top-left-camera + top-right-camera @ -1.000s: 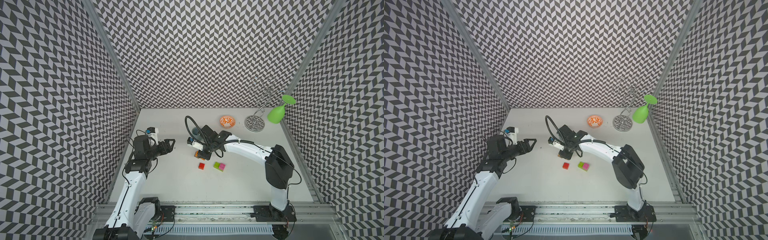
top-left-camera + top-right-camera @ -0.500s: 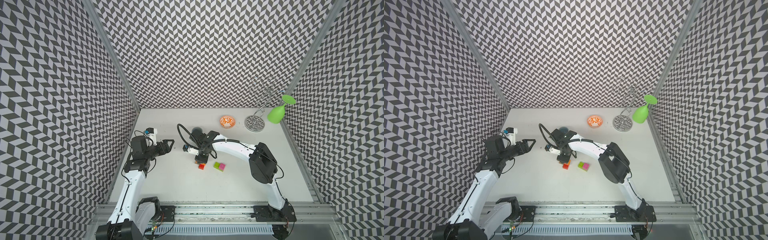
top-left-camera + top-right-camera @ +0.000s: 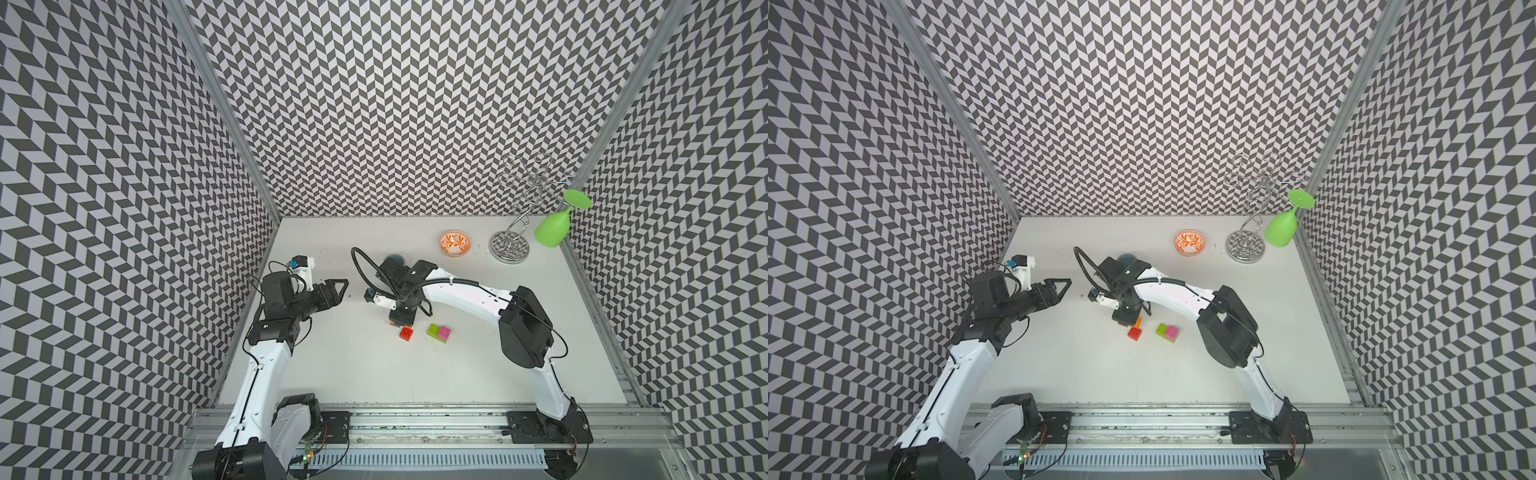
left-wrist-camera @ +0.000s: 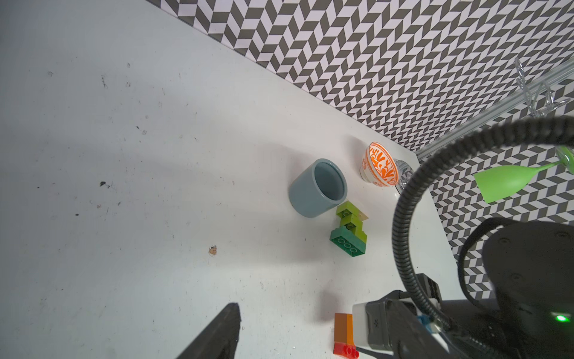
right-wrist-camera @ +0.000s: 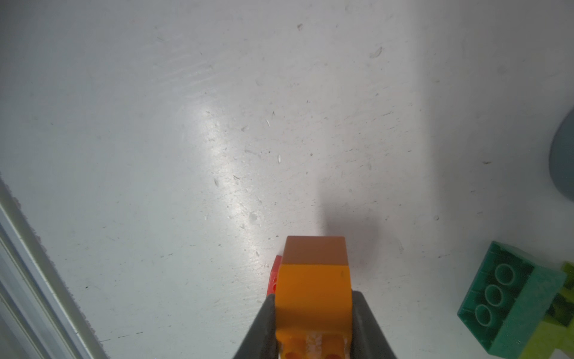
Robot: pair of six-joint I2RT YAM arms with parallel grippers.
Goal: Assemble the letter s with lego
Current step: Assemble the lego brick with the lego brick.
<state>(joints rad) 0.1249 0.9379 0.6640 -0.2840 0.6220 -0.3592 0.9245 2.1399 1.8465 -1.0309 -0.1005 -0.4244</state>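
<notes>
Mid-bench, the right pincer (image 5: 312,296) is clamped on an orange brick (image 5: 313,279). The brick is aimed down at the bench (image 3: 374,374), right by a red brick (image 3: 407,333) (touching or not, I can't tell). Near that sits a lime-and-pink pair (image 3: 439,333). Further back, a green stack (image 4: 349,231) sits just beside the grey-blue cup (image 4: 310,192). Over on the left, the left pincer (image 3: 338,289) hovers above the bench, jaws apart, nothing between them.

Approx. 9 lego bricks (image 3: 407,333), 1 cup (image 4: 302,199), 1 bowl (image 3: 455,244), 1 glass (image 3: 550,230), 1 rack (image 3: 510,251).
</notes>
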